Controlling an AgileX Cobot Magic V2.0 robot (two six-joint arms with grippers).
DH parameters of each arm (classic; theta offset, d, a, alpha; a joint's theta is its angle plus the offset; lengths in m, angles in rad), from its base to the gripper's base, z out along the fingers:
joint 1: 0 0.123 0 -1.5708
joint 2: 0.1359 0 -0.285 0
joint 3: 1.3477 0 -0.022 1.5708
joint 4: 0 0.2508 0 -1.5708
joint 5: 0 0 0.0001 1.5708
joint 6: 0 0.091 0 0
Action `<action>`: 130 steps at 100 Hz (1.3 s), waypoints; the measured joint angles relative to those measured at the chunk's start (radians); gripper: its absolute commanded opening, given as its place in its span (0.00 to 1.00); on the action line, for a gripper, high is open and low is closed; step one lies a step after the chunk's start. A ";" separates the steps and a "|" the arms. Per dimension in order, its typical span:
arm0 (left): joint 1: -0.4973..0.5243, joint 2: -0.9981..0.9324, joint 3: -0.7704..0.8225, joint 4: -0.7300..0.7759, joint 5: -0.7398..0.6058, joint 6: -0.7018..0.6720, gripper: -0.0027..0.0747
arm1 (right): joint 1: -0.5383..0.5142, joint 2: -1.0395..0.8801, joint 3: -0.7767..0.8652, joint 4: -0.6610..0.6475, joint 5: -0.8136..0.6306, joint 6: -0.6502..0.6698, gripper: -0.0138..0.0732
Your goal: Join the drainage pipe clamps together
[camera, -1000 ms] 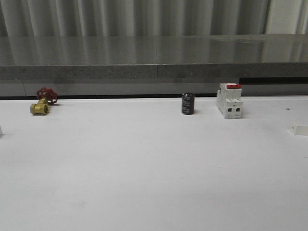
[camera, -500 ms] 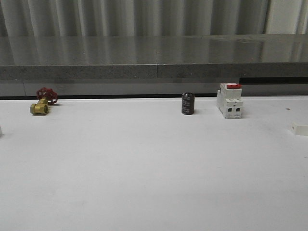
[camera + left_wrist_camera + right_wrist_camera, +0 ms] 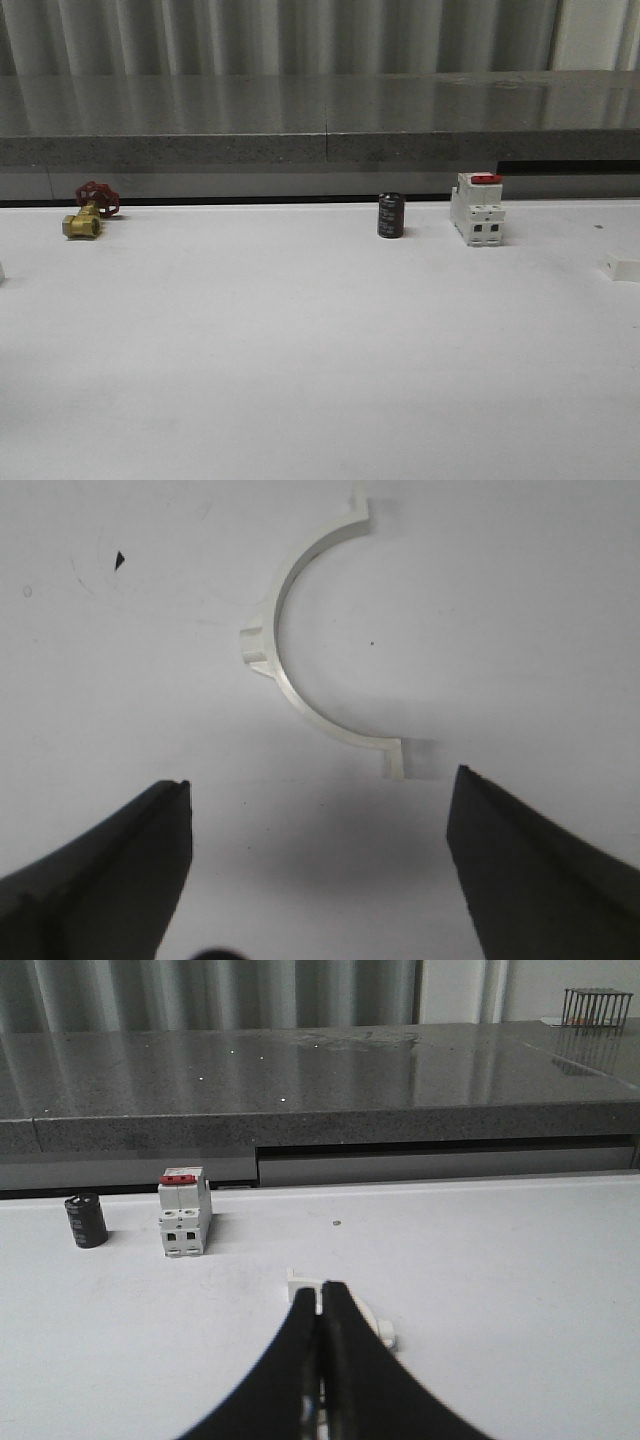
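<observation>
In the left wrist view, the left gripper (image 3: 318,865) is wide open and holds nothing; one white clamp half (image 3: 300,650) lies flat on the table (image 3: 520,610), upper middle. In the right wrist view, the right gripper (image 3: 320,1305) is pinched closed, the other clamp half (image 3: 372,1322) just behind it

White clamp half (image 3: 290,660); black claw fingers (image 3: 110,870); brass valve (image 3: 85,218), red handle.
</observation>
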 measured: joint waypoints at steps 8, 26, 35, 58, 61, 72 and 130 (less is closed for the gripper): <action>0.017 0.075 -0.032 0.000 0.005 -0.002 0.71 | 0.000 0.000 0.000 0.000 0.000 0.000 0.08; 0.040 0.228 -0.097 -0.006 0.001 -0.040 0.71 | 0.000 0.000 0.000 0.000 0.000 0.000 0.08; 0.042 0.290 -0.125 -0.006 -0.011 -0.068 0.71 | 0.000 0.000 0.000 0.000 0.000 0.000 0.08; 0.042 0.429 -0.207 -0.023 -0.005 -0.094 0.71 | 0.000 0.000 0.000 0.000 0.000 0.000 0.08; 0.042 0.444 -0.215 -0.023 -0.004 -0.097 0.71 | 0.000 0.000 0.000 0.000 0.000 0.000 0.08; 0.042 0.498 -0.247 -0.024 -0.001 -0.099 0.71 | 0.000 0.000 0.000 0.000 0.000 0.000 0.08; 0.042 0.579 -0.283 -0.029 0.001 -0.100 0.04 | 0.000 0.000 0.000 0.000 0.000 0.000 0.08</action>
